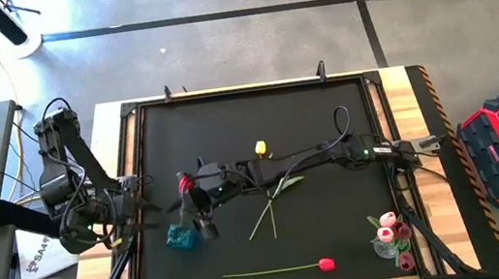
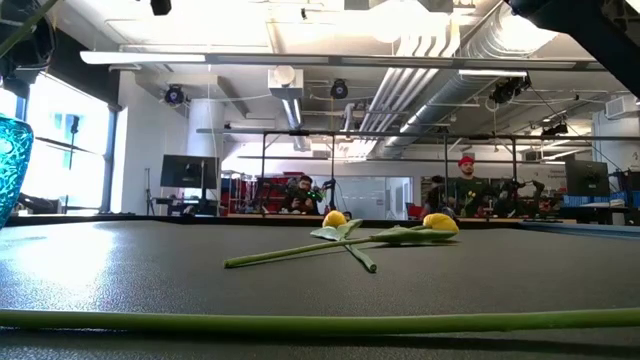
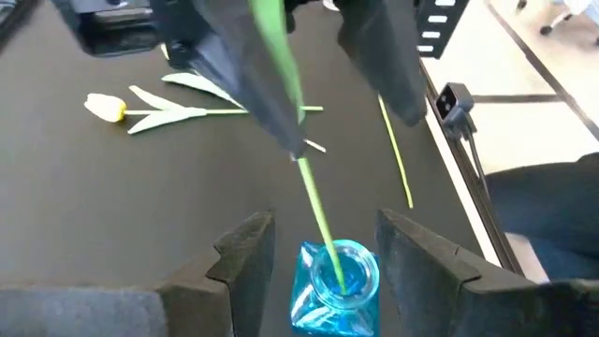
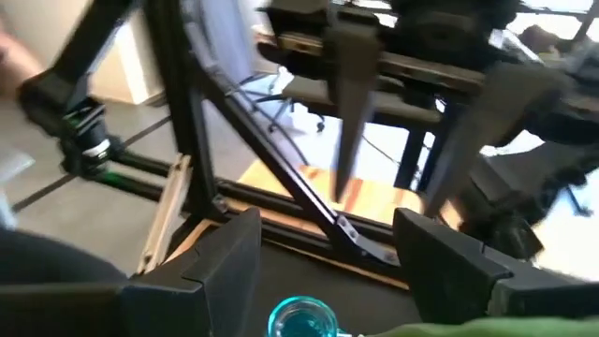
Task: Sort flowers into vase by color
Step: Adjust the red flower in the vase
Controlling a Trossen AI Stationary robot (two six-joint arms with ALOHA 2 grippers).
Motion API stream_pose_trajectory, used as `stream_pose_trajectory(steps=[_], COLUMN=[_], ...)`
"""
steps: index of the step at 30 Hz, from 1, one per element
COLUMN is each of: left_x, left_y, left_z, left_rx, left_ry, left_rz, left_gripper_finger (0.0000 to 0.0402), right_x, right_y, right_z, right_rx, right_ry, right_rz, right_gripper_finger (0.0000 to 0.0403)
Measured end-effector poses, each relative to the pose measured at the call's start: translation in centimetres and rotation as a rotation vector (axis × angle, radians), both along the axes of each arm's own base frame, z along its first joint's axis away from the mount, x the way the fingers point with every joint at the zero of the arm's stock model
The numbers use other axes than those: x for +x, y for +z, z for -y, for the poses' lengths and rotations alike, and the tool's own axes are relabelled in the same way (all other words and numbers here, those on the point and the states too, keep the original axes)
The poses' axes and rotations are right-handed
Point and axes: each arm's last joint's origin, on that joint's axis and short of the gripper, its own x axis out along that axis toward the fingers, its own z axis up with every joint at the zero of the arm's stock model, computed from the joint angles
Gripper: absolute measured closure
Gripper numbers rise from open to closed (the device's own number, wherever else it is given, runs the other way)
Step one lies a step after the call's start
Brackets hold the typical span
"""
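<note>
A red tulip [image 1: 184, 181] stands with its green stem [image 3: 314, 201] in the blue glass vase [image 1: 181, 237]; the stem's lower end is inside the vase mouth [image 3: 335, 271]. My right gripper [image 1: 202, 205] is open above the vase, reaching across from the table's right. The stem runs up along one of its fingers [image 3: 248, 80]. My left gripper [image 3: 323, 257] is open at the table's left side, and the vase shows between and beyond its fingers. My right gripper is open with the tulip's stem [image 3: 281, 65] lying along one finger, above the vase. I cannot tell whether the finger touches the stem. My left gripper: I cannot tell whether its fingers touch the vase.
Two yellow tulips [image 2: 335, 218] [image 2: 440, 222] lie crossed at mid-table, partly under the right arm. A red tulip [image 1: 326, 264] lies near the front edge. A clear vase with pink tulips [image 1: 390, 235] stands at the front right. A raised frame [image 1: 247, 89] borders the black mat.
</note>
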Motion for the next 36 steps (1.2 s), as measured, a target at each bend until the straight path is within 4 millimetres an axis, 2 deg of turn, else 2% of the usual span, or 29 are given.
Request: stream_pose_trajectory(steps=[6,14,17,21,26,36], left_x=[0.1,0.1,0.2,0.5,1.0,2.8], left_y=[0.1,0.1,-0.1,-1.6,-2.6,-2.6], left_z=[-0.1,-0.2,0.0,0.4,0.5,1.1], left_rx=[0.012,-0.001,-0.001,0.019,0.017,0.050], left_ry=[0.024,0.065,0.074,0.111,0.147,0.185], left_rz=[0.031,0.062,0.068,0.098,0.106,0.137], left_gripper_finger=[0.0227,0.0227,0.0227,0.0227,0.0227,0.0227], right_x=[0.0,0.4,0.4,0.3,0.2,0.1], right_y=[0.0,0.2,0.2,0.2,0.1,0.2], right_z=[0.4,3.2,3.0,2.8,2.4,1.5], right_rx=[-0.072,-0.042,-0.024,-0.020,-0.074,-0.152], right_ry=[0.048,0.041,0.067,0.104,0.143,0.209], right_rz=[0.029,0.041,0.034,0.038,0.052,0.103], right_gripper_finger=[0.0171,0.0171,0.0171,0.0171,0.0171,0.0171])
